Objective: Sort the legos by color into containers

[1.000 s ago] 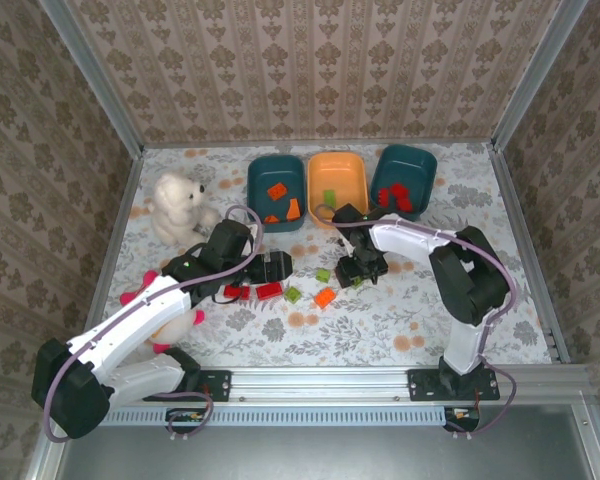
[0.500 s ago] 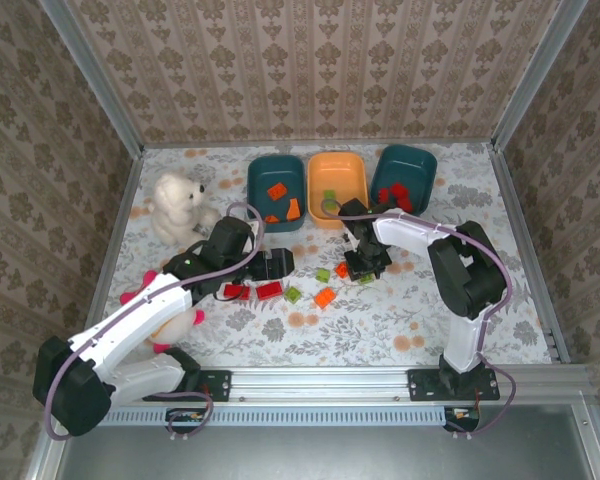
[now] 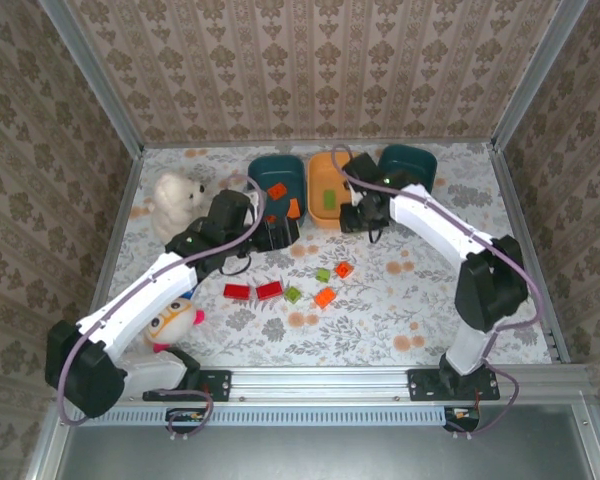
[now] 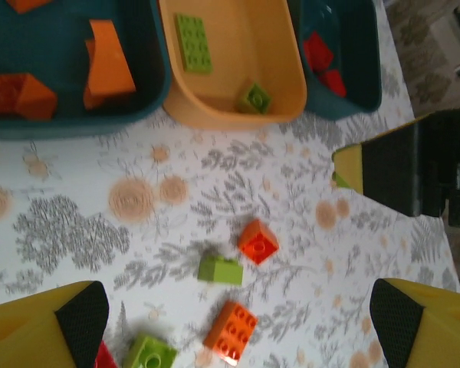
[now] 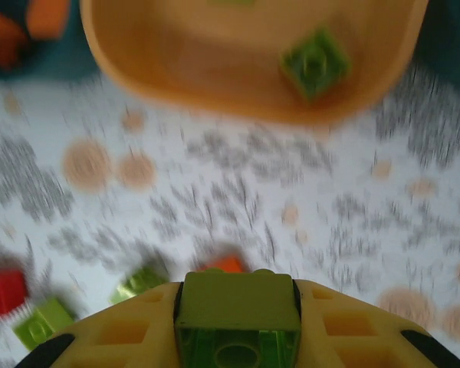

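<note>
My right gripper hovers at the near right corner of the orange bin, shut on a light green brick. That bin holds a small green brick and a green plate. My left gripper is open and holds nothing, just in front of the left teal bin, which has orange bricks in it. The right teal bin holds red bricks. Loose on the table are two red bricks, two green bricks and two orange bricks.
A white teddy bear sits at the left of the table. A pink and white plush toy lies under my left arm. Metal frame posts and patterned walls close in the table on three sides.
My right gripper has lifted the green brick off the table and carried it back to the orange bin. My left gripper has moved from the red bricks toward the left teal bin.
</note>
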Action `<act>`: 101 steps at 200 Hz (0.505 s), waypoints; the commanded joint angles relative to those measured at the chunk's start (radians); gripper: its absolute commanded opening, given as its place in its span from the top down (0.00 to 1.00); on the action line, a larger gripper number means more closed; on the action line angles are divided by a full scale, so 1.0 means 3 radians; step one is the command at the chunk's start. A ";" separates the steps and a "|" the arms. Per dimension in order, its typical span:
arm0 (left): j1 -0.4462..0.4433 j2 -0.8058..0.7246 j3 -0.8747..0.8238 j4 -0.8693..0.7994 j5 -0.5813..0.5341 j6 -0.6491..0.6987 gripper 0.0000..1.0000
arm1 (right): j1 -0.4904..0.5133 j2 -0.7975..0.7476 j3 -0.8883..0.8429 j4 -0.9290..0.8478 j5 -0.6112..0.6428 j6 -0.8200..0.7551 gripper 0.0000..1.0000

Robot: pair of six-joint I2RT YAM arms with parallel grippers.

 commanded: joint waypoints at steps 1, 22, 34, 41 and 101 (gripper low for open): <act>0.0166 0.0177 0.0246 0.0147 0.0168 -0.0046 0.08 | -0.0077 0.0473 0.0467 -0.0040 0.0190 0.0085 0.70; 0.0297 0.0363 0.0441 0.0164 0.0269 0.0023 0.08 | -0.0170 0.0976 0.0987 -0.0137 0.0168 0.0122 0.70; 0.0352 0.0452 0.0544 0.0167 0.0308 0.0050 0.08 | -0.0215 0.1236 0.1238 -0.0218 0.0199 0.0132 0.70; 0.0375 0.0497 0.0601 0.0165 0.0327 0.0066 0.08 | -0.0237 0.1355 0.1359 -0.0246 0.0227 0.0132 0.70; 0.0405 0.0630 0.0756 0.0078 0.0315 0.0096 0.08 | -0.0309 0.2003 0.2079 -0.0475 0.0021 0.0079 0.47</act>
